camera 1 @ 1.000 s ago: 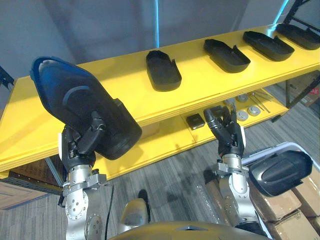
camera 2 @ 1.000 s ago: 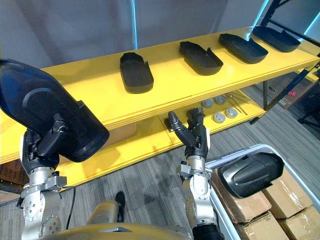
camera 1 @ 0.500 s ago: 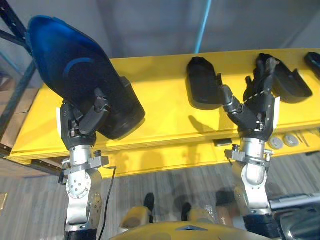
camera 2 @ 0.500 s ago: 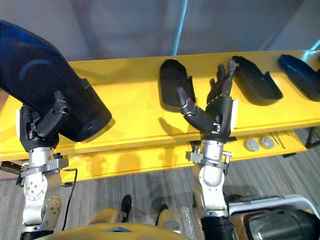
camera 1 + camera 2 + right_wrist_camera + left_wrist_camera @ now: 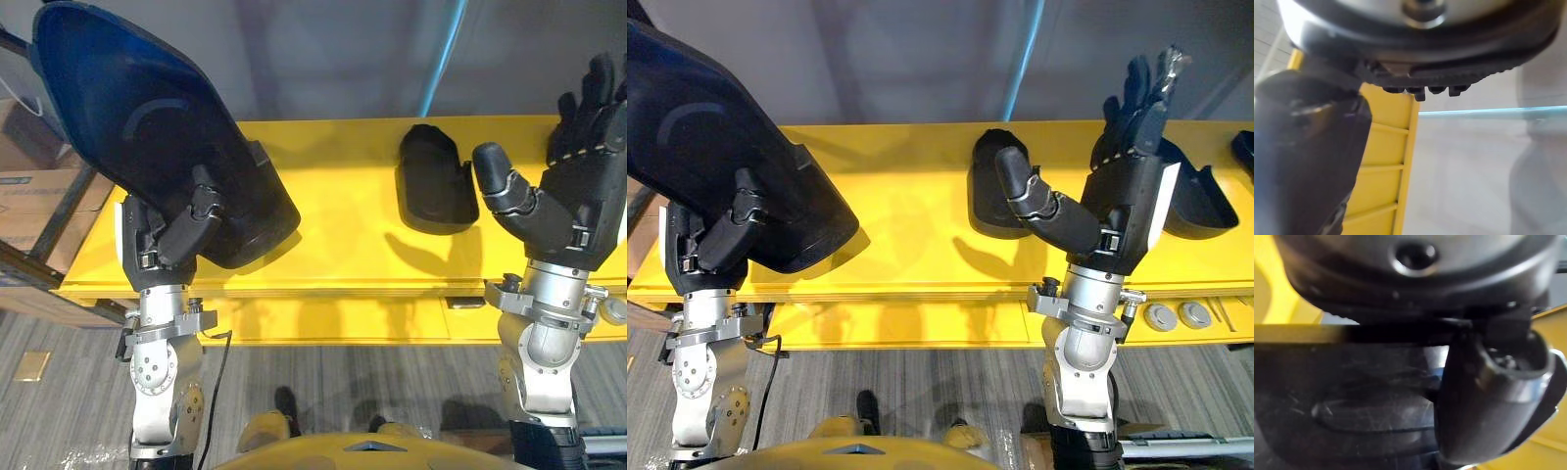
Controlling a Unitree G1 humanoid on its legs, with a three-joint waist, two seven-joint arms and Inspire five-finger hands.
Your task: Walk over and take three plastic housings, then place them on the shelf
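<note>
One plastic housing [image 5: 157,147] is in hand: big, dark, carried high and tilted. Its broad end points up and away from the robot, and its lower end hangs over the shelf [image 5: 333,245] near the left end of the top board. It does not look to be resting on the board, and a shadow lies beneath it.

The left hand [image 5: 171,235] grips it from below. The thumb is curled across the near face; the fingers are behind the shell, hidden. The grip from underneath probably lets the shell go down flat onto the board.

A second housing [image 5: 434,181] lies flat mid-shelf, toward the back edge. A third housing [image 5: 1195,206] sits beside it toward the right end, partly behind the right hand [image 5: 1127,196]. That hand is raised before the front edge, fingers straight and spread, holding nothing. The bare stretch of board at the left looks the likely drop spot.
</note>
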